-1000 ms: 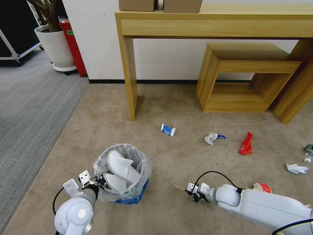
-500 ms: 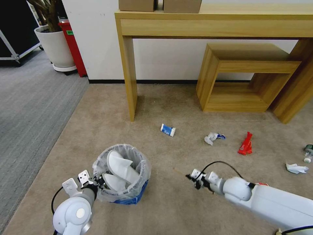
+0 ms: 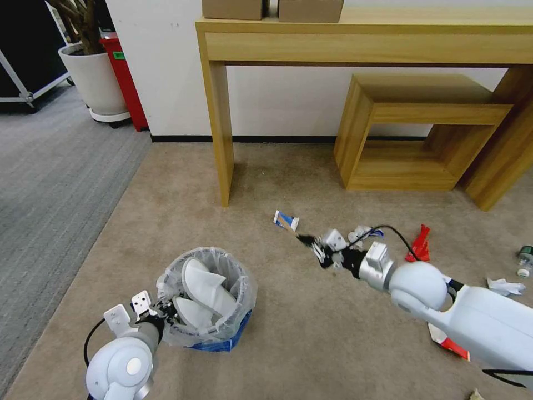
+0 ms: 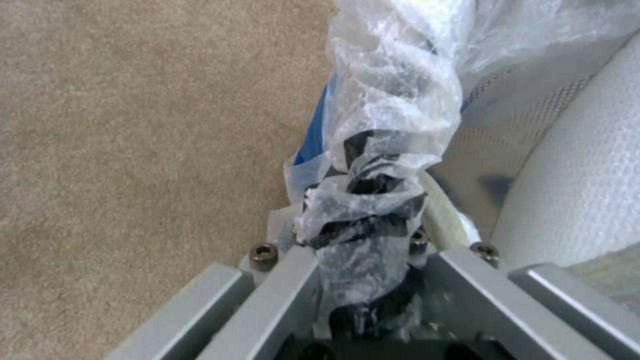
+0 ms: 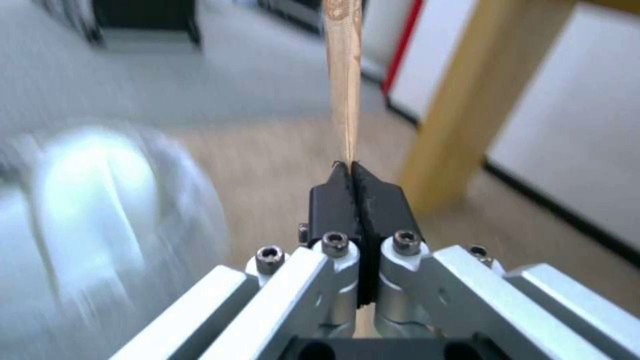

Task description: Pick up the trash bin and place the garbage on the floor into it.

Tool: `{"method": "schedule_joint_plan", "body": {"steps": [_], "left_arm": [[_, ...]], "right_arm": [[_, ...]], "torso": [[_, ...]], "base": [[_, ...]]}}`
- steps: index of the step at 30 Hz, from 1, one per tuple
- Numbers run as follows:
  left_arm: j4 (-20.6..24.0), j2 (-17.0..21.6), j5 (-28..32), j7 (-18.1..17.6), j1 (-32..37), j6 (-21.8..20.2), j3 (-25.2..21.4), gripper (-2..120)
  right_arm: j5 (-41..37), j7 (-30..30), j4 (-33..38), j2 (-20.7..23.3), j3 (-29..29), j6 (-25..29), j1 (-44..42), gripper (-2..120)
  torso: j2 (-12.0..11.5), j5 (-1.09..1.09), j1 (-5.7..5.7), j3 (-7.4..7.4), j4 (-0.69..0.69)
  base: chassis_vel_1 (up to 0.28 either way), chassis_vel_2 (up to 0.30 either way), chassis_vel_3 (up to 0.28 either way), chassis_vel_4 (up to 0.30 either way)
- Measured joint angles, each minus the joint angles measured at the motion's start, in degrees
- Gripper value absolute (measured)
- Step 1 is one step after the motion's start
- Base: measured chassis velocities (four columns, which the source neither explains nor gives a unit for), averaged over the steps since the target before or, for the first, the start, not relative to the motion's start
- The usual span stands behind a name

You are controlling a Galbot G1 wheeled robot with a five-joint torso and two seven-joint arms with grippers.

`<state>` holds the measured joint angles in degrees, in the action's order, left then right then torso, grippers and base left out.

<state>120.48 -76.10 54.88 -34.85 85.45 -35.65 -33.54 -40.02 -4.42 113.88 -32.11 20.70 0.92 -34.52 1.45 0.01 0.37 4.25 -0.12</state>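
The blue trash bin (image 3: 222, 333), lined with a crinkled clear bag, stands on the carpet at the near left with two white slippers (image 3: 202, 286) inside. My left gripper (image 3: 166, 315) is shut on its bag-covered rim (image 4: 373, 200). My right gripper (image 3: 308, 242) is up off the floor to the right of the bin, shut on a wooden stick (image 3: 287, 223) (image 5: 343, 75) that points away from it. On the carpet lie a blue-white pack (image 3: 286, 221), crumpled paper (image 3: 361, 233), a red wrapper (image 3: 419, 243), a small bottle (image 3: 524, 261) and white paper (image 3: 504, 286).
A red-white wrapper (image 3: 447, 341) lies under my right arm. A wooden console table's leg (image 3: 221, 139) and a low wooden shelf (image 3: 411, 133) stand against the far wall. A white planter (image 3: 94, 78) and a red box (image 3: 126, 78) stand at the far left.
My right gripper has lifted off the carpet with the stick and swung away from me, uncovering more of the red-white wrapper. The left gripper and bin have hardly moved.
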Motion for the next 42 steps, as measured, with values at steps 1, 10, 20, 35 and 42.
{"method": "schedule_joint_plan", "body": {"steps": [1,10,20,35,42], "left_arm": [[0.09,-0.05,-0.04,-0.08,0.01,-0.02,0.02,0],[0.32,-0.79,-0.14,-0.24,0.09,-0.2,0.18,0],[0.5,-1.42,-0.27,-0.39,0.0,-0.31,0.19,0],[1.37,-2.64,-0.37,-0.45,0.07,-0.35,-0.14,0],[1.78,-2.74,-0.53,-0.39,0.49,-0.35,-0.36,0]], "right_arm": [[-0.22,-0.05,0.89,-0.74,-0.17,0.7,0.37,0],[-2.71,-0.97,2.96,-6.35,3.33,8.12,2.45,0],[-3.85,-3.19,-1.14,-13.74,7.18,13.72,2.51,0],[1.63,-7.45,-12.1,-22.39,13.55,22.3,1.93,0],[4.68,-8.84,-17.3,-24.61,14.28,26.38,1.34,0]], "torso": [[0.0,-0.02,0.0,0.0,0.01],[0.0,-0.02,0.0,0.0,0.0],[0.0,-0.02,0.0,0.0,0.0],[0.0,-0.02,0.0,0.0,0.0],[0.0,-0.02,0.0,0.0,0.0]], "base": [[0.0,0.0,0.0,0.0],[0.0,0.0,0.0,0.0],[0.0,0.0,0.0,0.0],[0.0,0.0,0.0,0.0],[0.0,0.0,0.0,0.0]]}}
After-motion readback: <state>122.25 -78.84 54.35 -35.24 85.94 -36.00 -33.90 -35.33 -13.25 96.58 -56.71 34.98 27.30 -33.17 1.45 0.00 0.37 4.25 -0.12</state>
